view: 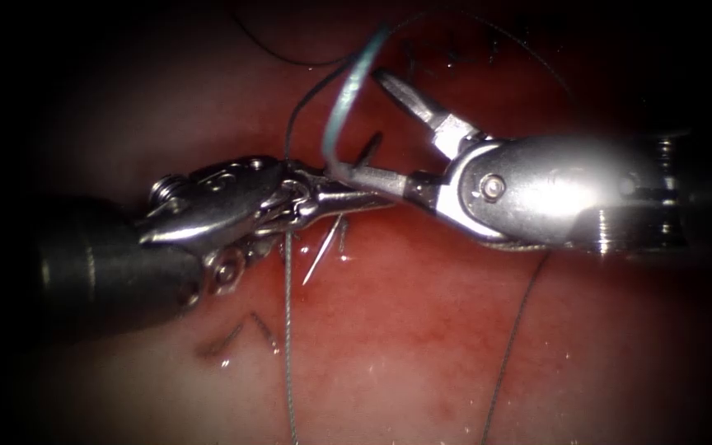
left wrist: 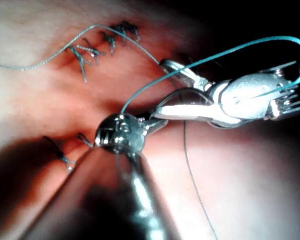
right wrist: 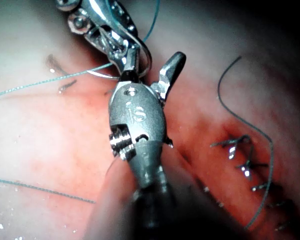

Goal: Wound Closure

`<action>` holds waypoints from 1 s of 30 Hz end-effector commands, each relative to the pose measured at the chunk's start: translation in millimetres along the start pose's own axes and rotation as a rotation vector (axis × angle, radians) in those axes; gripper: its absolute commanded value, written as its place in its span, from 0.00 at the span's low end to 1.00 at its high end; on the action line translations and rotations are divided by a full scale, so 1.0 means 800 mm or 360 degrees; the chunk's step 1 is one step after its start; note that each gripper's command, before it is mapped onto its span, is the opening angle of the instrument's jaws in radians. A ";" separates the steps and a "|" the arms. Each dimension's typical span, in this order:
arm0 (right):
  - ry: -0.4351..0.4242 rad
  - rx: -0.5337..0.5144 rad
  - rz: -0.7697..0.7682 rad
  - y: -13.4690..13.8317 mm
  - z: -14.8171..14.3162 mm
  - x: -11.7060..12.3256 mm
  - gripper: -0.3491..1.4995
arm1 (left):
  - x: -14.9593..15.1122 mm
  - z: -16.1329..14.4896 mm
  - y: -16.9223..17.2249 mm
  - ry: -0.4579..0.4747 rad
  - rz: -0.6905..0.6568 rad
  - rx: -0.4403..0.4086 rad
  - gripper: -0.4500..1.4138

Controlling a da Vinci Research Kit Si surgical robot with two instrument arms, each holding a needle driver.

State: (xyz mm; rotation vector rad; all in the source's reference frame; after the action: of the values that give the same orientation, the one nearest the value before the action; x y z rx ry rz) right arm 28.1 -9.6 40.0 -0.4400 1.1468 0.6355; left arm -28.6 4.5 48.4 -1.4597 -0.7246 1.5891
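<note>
Left tool (view: 335, 194) fingers clamped on needle (view: 348, 103) above tissue (view: 422, 330); right tool (view: 381, 124) fingers apart around it, holding nothing.

Light falls from the endoscope's side onto the middle of the tissue (view: 422, 330), fading to a heavy dark vignette at all edges. Strong glare whites out the right hand's (view: 372, 124) metal housing. In the left wrist view the near shaft is blurred, casting a dark shadow.
</note>
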 end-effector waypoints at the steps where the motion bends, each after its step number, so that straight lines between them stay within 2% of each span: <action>1: 0.0001 0.0004 0.0004 -0.0006 0.0006 -0.0003 0.60 | -0.0003 0.0009 -0.0004 0.0000 0.0003 -0.0004 0.00; 3: 0.0002 0.0008 0.0006 -0.0005 0.0003 -0.0001 0.38 | -0.0003 0.0009 -0.0004 0.0000 0.0003 -0.0004 0.00; 4: -0.0031 0.0023 -0.0006 -0.0009 -0.0001 -0.0002 0.00 | -0.0003 0.0009 -0.0004 0.0000 0.0003 -0.0004 0.00; 6: -0.0124 0.0017 -0.0010 -0.0011 -0.0002 -0.0003 0.00 | -0.0002 0.0008 -0.0003 0.0000 0.0002 -0.0005 0.00; 12: -0.0192 0.0053 0.0024 -0.0008 0.0000 -0.0007 0.00 | -0.0001 0.0004 0.0000 -0.0036 -0.0003 -0.0008 0.00; 13: -0.0204 0.0085 0.0039 -0.0006 0.0001 -0.0008 0.00 | 0.0001 0.0004 0.0001 -0.0038 -0.0024 0.0024 0.16; 14: -0.0211 0.0091 0.0037 -0.0005 0.0001 -0.0009 0.00 | 0.0002 0.0005 0.0000 -0.0035 -0.0035 0.0033 0.41; 15: -0.0220 0.0128 0.0052 -0.0001 0.0001 -0.0012 0.00 | 0.0008 0.0007 -0.0002 -0.0029 -0.0042 0.0070 0.85; 16: -0.0224 0.0142 0.0070 0.0002 0.0001 -0.0014 0.00 | 0.0010 0.0008 -0.0003 -0.0020 -0.0054 0.0111 0.89; 17: -0.0234 0.0172 0.0075 0.0008 0.0000 -0.0018 0.00 | 0.0012 0.0008 -0.0004 -0.0011 -0.0020 0.0177 0.98; 25: -0.0167 0.0362 0.0171 0.0055 -0.0004 -0.0046 0.00 | 0.0008 0.0006 -0.0008 -0.0046 0.0078 0.0263 0.99; 28: -0.0116 0.0487 0.0180 0.0074 0.0002 -0.0063 0.00 | 0.0001 0.0007 -0.0014 -0.0081 0.0144 0.0287 0.99; 30: -0.0092 0.0576 0.0177 0.0085 0.0010 -0.0075 0.00 | -0.0011 0.0011 -0.0020 -0.0137 0.0226 0.0349 0.94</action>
State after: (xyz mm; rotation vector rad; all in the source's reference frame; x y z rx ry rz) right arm 22.0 -5.4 45.3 -0.0319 1.2173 0.5079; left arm -28.7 4.3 50.3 -1.3049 -0.4508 1.8371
